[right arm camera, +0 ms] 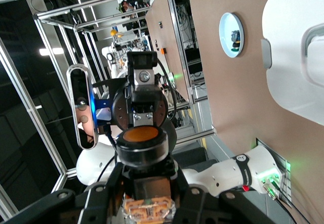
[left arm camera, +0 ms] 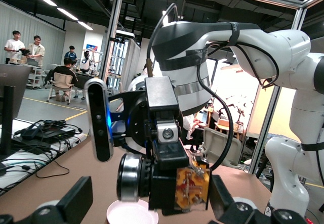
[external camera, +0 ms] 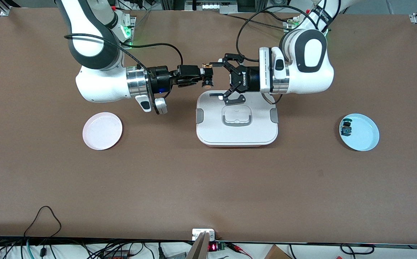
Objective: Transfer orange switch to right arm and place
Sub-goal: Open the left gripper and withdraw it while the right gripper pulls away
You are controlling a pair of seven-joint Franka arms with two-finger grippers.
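Observation:
The orange switch (external camera: 207, 76) hangs in the air, its orange body and black round end clamped in my right gripper (external camera: 203, 74), which is shut on it. My left gripper (external camera: 214, 80) faces it from the left arm's end. Its jaws stand open around the switch, with a gap on each side. Both hands hover over the edge of the white container (external camera: 208, 136) nearest the robots' bases. In the left wrist view the switch (left arm camera: 192, 187) sits between my spread fingers (left arm camera: 76, 204). In the right wrist view the switch (right arm camera: 144, 150) fills the space between the black fingers (right arm camera: 195, 204).
A pink plate (external camera: 102, 130) lies toward the right arm's end of the table. A light blue plate (external camera: 365, 138) lies toward the left arm's end, with a blue-bodied switch (external camera: 346, 128) on it. The lidded white container sits between them.

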